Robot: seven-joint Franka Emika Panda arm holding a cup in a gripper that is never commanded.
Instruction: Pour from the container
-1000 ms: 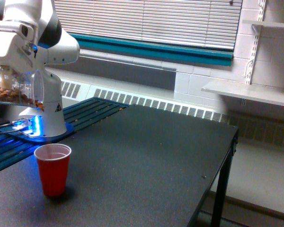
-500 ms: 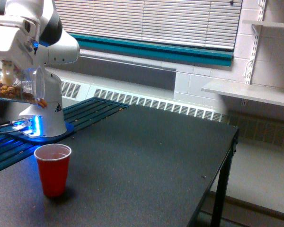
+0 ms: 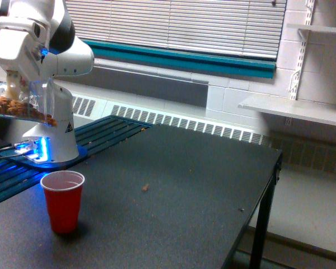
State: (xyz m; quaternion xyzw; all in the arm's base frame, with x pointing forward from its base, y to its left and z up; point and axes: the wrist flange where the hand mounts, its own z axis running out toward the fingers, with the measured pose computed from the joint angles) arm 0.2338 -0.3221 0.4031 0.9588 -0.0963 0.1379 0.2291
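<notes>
The container point(image 3: 22, 106) is being held on its side, high above the surface's point(image 3: 185, 185) left edge, its brown bits point(image 3: 14, 106) crowded toward the mouth. The gripper point(image 3: 19, 84) is being hidden by the container and the arm, so it cannot be told how far the jaws are standing open. A stray bit point(image 3: 145, 188), absent half a second ago, is now lying mid-surface, well apart from the red cup point(image 3: 62, 200). Pouring is judged begun, though overshooting the cup.
</notes>
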